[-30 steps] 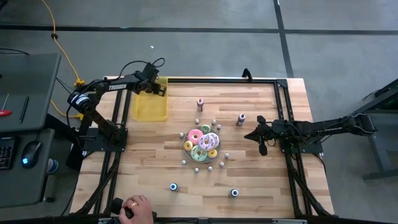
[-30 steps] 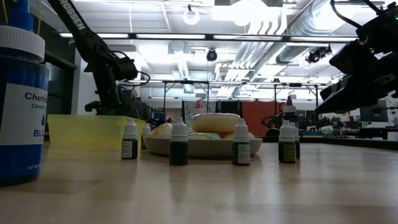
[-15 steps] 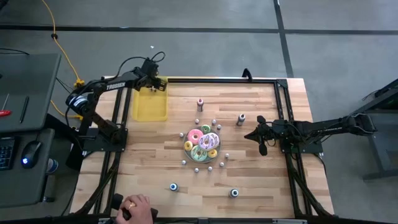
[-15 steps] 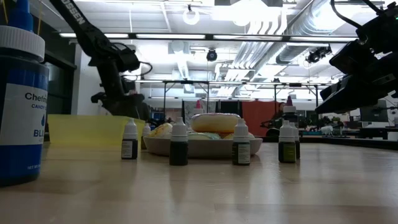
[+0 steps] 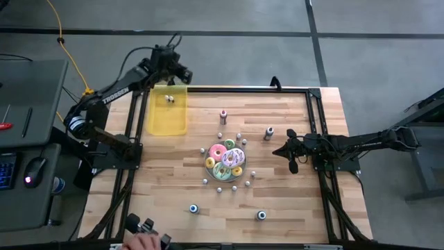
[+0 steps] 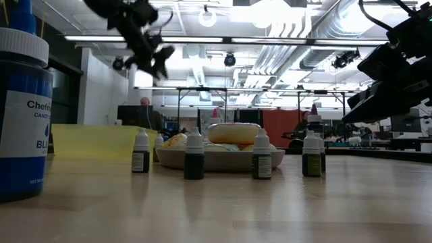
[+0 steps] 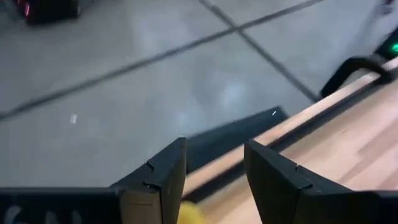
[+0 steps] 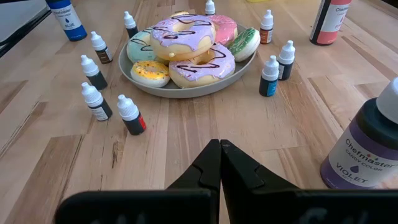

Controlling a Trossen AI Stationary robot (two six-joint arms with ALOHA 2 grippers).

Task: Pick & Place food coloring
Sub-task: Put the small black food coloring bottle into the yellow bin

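Observation:
The food coloring is a set of tiny pale bottles (image 8: pixel 130 115) standing on the table around a grey plate (image 8: pixel 127 70) of frosted doughnuts, near the table's middle (image 5: pixel 205 181). Two small bottles lie inside the yellow bin (image 5: pixel 168 118) at the far left. My left gripper (image 5: pixel 179 71) hangs high over the bin's far end, open, with nothing between its fingers (image 7: pixel 214 155). My right gripper (image 5: pixel 277 151) is shut and empty, low over the table to the right of the plate (image 8: pixel 219 152).
Larger bottles stand apart: a pink one (image 5: pixel 223 115), a violet one (image 8: pixel 367 149), a blue one (image 6: pixel 20 101) and another (image 5: pixel 261 215) near the front edge. A person's hand (image 5: pixel 142 242) shows at the near edge. Bare wood lies between the bin and the plate.
My left gripper has risen high from just above the yellow bin and drifted toward the table's far edge, tipping more level. Its finger gap looks the same. The small bottles in the bin show where the gripper stood before.

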